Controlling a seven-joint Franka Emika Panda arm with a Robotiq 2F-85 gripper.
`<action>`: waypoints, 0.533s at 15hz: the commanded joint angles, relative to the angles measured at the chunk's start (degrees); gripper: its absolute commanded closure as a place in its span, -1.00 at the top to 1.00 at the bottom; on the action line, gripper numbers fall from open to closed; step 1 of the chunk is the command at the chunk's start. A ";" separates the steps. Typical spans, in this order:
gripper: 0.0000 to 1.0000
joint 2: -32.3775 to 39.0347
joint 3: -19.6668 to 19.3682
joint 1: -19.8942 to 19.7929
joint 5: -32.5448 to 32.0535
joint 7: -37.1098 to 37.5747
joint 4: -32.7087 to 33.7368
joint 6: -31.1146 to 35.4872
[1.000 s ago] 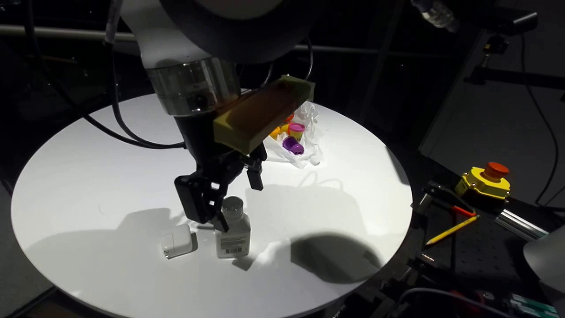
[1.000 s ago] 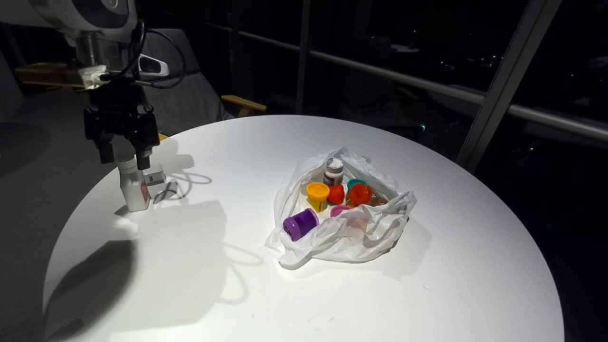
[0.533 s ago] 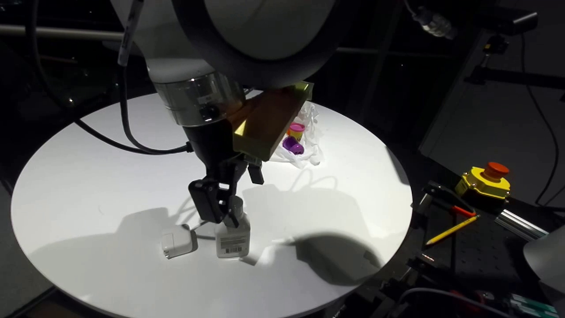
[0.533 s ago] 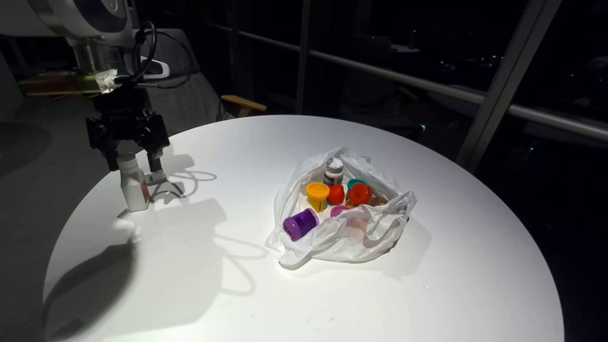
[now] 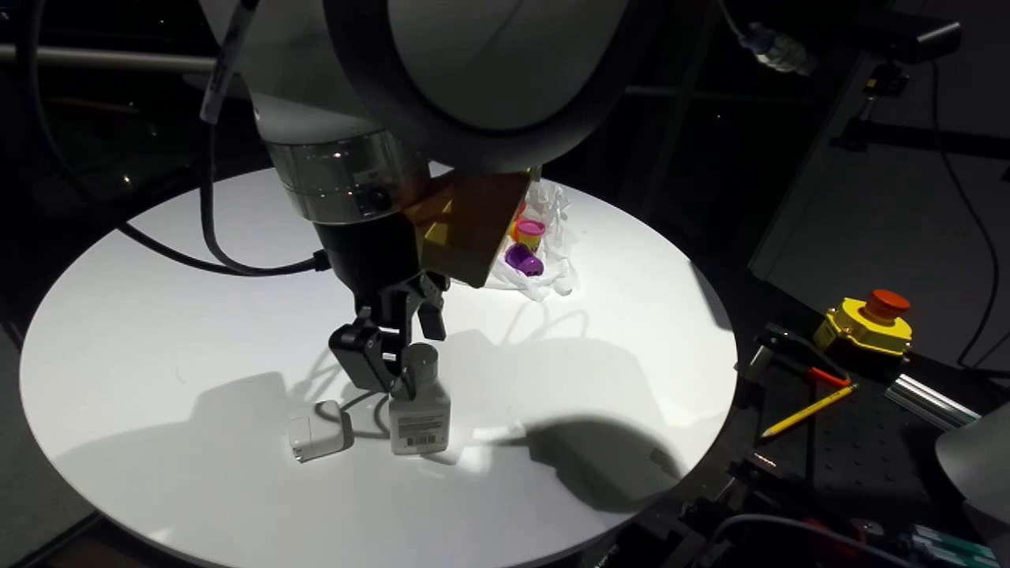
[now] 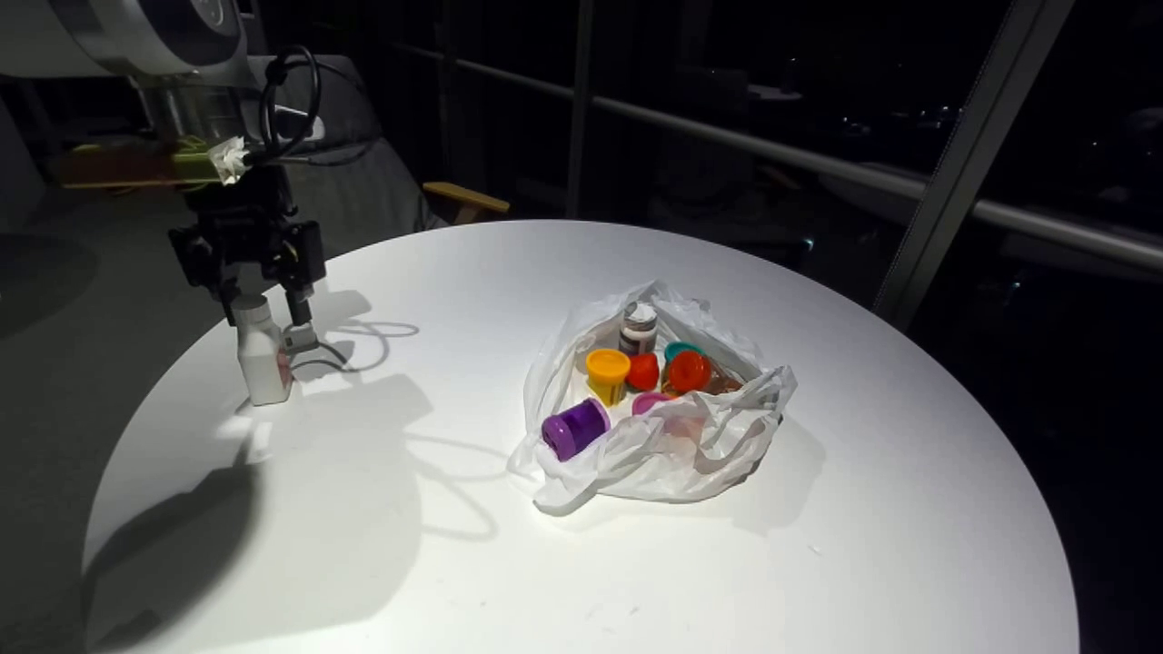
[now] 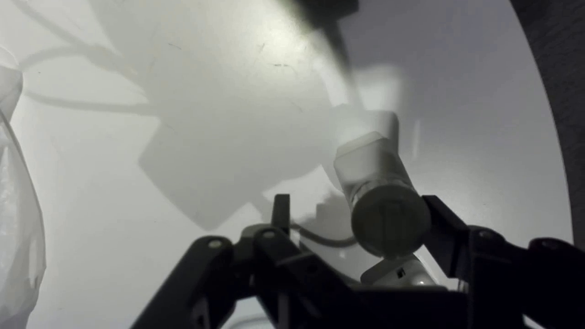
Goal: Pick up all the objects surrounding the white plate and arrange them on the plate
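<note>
White bottle [image 7: 385, 198], one, between two fingers [image 7: 280, 211]

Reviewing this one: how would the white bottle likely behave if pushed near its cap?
The white bottle would probably tip, being tall on a small base, with a gripper finger right beside its cap. Once down, its flat-sided body may resist rolling. Its straight, even sides suggest stiff plastic that probably won't crumple.

We see a bag [image 6: 636, 470] of thin, crinkled plastic, a purple tub [image 6: 576, 430] of glossy plastic, a smooth plastic bottle [image 6: 263, 361], a smooth table [image 6: 545, 581] and a wooden armrest [image 6: 466, 194].
</note>
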 commanded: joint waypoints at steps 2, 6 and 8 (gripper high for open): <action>-0.30 -1.40 -0.67 0.65 -0.89 -0.36 -1.51 0.74; -0.78 -3.04 -1.42 0.42 -1.00 0.86 -2.19 0.22; -0.78 -4.44 -2.74 -0.33 -0.94 1.90 -2.34 0.03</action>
